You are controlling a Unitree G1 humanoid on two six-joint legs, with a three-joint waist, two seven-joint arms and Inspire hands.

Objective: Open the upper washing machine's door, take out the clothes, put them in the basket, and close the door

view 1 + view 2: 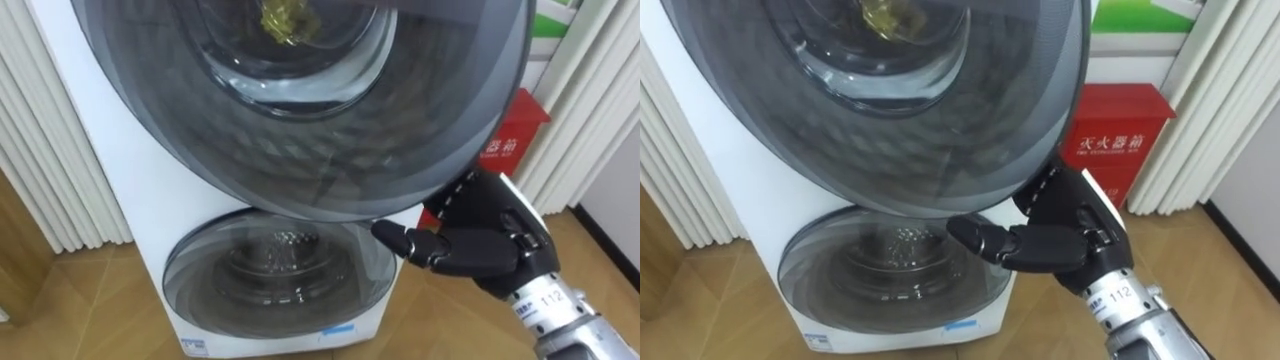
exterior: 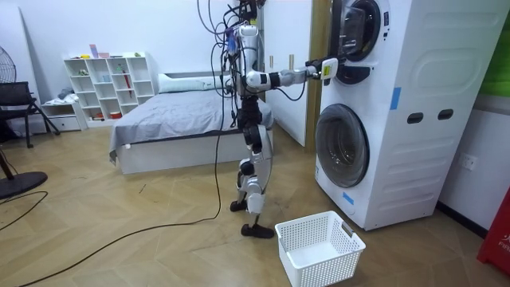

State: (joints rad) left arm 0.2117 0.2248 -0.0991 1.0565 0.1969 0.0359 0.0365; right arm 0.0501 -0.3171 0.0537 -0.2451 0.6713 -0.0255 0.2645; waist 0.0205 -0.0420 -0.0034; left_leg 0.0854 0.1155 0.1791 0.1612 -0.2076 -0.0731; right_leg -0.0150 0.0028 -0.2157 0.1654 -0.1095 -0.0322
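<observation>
One yellowish garment (image 1: 283, 20), the item sought, is lying inside the upper drum of the stacked washing machine (image 2: 414, 104) and is showing through the glass bowl of the upper door (image 1: 300, 130). That door is standing between the garment and the right robot hand (image 1: 480, 245). The robot hand is sitting at the door's lower right edge, below and to the right of the garment and well apart from it. It is holding no clothing, and whether it is gripping the rim cannot be told, since its far part is passing behind the door. Risks, as judged: the robot hand slipping off the smooth rim if its purchase is shallow; the door swinging out against the robot, which is standing close before it; and the garment, once pulled, dropping beside the white basket (image 2: 319, 269), which is sitting on the floor by the robot's feet. The lower door (image 1: 280, 275) is sitting closed beneath, and a red cabinet (image 1: 515, 135) is standing beside the machine.
</observation>
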